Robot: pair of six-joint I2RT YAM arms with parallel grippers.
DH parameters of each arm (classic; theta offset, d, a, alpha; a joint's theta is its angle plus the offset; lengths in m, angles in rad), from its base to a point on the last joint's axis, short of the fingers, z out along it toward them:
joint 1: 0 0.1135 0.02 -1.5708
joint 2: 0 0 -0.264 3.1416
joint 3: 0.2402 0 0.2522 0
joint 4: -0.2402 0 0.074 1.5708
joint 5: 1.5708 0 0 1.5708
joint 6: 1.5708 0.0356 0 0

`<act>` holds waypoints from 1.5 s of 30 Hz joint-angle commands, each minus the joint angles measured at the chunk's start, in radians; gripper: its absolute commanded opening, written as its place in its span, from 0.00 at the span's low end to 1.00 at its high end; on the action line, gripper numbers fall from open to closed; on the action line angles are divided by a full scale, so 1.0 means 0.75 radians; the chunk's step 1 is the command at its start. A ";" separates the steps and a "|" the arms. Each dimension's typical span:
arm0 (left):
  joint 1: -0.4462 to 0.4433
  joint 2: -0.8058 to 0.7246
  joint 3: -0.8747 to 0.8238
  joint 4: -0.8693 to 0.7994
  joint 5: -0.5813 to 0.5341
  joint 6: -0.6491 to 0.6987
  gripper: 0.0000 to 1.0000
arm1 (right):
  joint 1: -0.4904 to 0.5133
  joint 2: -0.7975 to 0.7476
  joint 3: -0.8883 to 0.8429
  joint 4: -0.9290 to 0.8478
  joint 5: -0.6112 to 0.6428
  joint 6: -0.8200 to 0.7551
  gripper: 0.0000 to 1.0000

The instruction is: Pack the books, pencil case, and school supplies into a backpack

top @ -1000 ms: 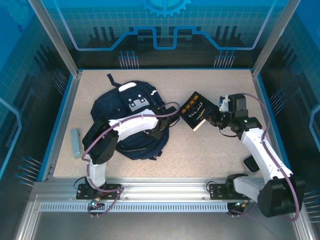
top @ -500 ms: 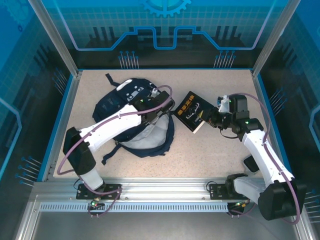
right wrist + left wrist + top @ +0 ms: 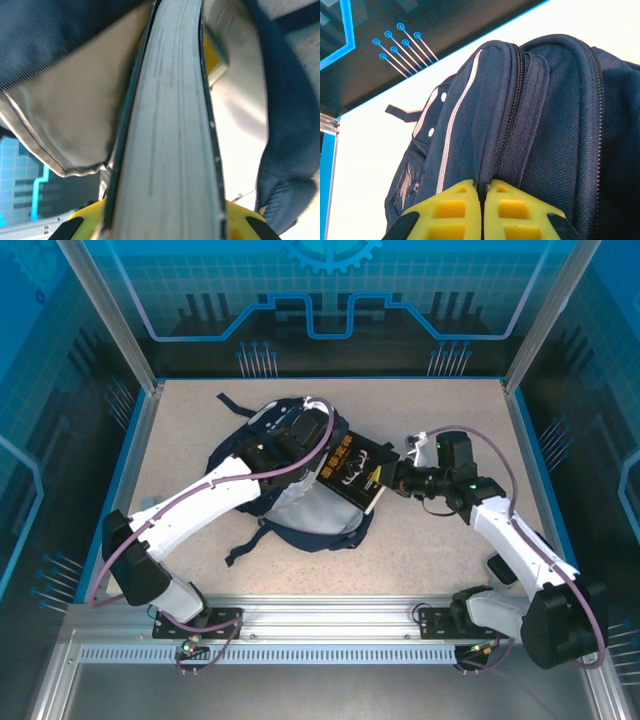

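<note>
Backpack (image 3: 300, 510) lies mid-bench (image 3: 450, 410), opening toward its right. Book (image 3: 352, 468) at backpack's right edge, leading end inside the opening. Right jaws right of backpack, on book's trailing end. Left jaws on backpack's far top seam.

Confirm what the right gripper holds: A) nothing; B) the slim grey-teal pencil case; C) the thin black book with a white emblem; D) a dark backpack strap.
C: the right gripper is clamped on the thick black book with a white emblem, its far edge at the open mouth of the navy fabric backpack.
</note>
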 commanded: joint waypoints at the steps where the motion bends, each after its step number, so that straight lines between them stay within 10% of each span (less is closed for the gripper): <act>1: -0.009 -0.061 0.019 0.261 -0.055 0.056 0.01 | 0.102 0.049 -0.002 0.261 -0.040 0.109 0.09; 26: 0.000 -0.025 0.069 0.216 -0.021 -0.188 0.00 | 0.484 0.979 0.476 0.577 0.503 0.444 0.12; 36: 0.017 -0.016 0.067 0.196 -0.018 -0.247 0.00 | 0.463 1.023 0.543 0.459 0.362 0.370 0.62; 45: 0.051 0.001 0.027 0.196 0.076 -0.313 0.00 | 0.331 0.660 0.263 0.287 0.372 0.250 0.76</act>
